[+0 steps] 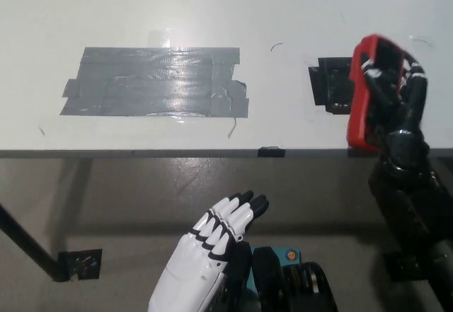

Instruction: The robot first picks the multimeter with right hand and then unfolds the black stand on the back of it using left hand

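Multimeter: red-cased multimeter (364,93) is held roughly level at the white tabletop (283,15)'s near right edge.
Right hand: black right hand (396,96) wrapped round it.
Left hand: white left hand (216,238) low, fingers together, empty, well off to the meter's left.

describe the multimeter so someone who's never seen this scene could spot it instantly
Start at the white table and go to the right end of its near edge. There the black right hand is shut on the multimeter, held roughly level beside a black tape square. It is the only bright red thing in view; the big tape patch at the left is grey and flat.
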Robot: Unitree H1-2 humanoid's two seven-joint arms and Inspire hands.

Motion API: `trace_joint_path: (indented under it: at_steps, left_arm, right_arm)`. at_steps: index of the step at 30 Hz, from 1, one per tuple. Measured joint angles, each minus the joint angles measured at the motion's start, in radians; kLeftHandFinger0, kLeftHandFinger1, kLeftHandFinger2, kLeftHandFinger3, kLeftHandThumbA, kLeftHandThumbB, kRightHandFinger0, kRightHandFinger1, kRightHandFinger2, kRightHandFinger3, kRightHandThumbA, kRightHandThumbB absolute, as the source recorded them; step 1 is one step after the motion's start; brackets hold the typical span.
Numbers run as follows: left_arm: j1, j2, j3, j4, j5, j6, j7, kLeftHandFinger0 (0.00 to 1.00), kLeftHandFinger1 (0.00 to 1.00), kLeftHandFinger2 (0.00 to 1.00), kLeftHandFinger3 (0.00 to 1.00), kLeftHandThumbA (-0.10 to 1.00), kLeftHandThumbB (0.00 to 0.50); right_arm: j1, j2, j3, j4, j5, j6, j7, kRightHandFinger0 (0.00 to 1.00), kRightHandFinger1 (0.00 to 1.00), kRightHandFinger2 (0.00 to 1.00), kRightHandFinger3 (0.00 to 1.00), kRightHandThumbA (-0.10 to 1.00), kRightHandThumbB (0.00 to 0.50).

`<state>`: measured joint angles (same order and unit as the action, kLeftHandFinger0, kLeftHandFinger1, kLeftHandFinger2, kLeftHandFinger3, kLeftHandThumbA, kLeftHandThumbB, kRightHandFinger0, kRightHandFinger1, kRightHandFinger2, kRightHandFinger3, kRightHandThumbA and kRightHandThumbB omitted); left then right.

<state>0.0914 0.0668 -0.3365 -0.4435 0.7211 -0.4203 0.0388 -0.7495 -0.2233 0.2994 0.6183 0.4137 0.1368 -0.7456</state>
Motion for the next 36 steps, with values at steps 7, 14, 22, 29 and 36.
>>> trace_joint_path:
  at_steps: [7, 14, 22, 29, 36]
  left_arm:
    - [0.025, 0.018, -0.008, 0.004, 0.0, 0.0, 0.0, 1.0, 1.0, 1.0, 1.0, 1.0, 0.207]
    - [0.038, 0.023, -0.016, 0.006, 0.0, 0.0, 0.001, 1.0, 1.0, 1.0, 1.0, 1.0, 0.195]
    - [0.038, 0.025, -0.027, 0.008, 0.003, -0.001, 0.015, 1.0, 1.0, 1.0, 1.0, 1.0, 0.194]
    - [0.038, 0.024, -0.029, 0.009, 0.005, -0.002, 0.026, 1.0, 1.0, 1.0, 1.0, 1.0, 0.2]
    - [0.038, 0.024, -0.028, 0.01, 0.005, -0.002, 0.027, 1.0, 1.0, 1.0, 1.0, 1.0, 0.212]
  right_arm:
    - [-0.121, 0.002, 0.16, 0.253, -0.123, -0.053, -0.017, 0.0, 0.37, 0.79, 0.82, -0.1, 0.132]
    - [-0.227, 0.01, 0.287, 0.487, -0.24, -0.133, -0.025, 0.0, 0.4, 0.79, 0.83, -0.1, 0.129]
    - [-0.321, 0.018, 0.351, 0.64, -0.356, -0.231, -0.036, 0.04, 0.41, 0.72, 0.74, -0.1, 0.202]
    - [-0.385, 0.021, 0.37, 0.689, -0.408, -0.246, 0.071, 1.0, 1.0, 1.0, 1.0, 0.82, 0.5]
    - [-0.385, 0.026, 0.374, 0.716, -0.428, -0.238, 0.219, 1.0, 1.0, 1.0, 1.0, 0.94, 0.5]
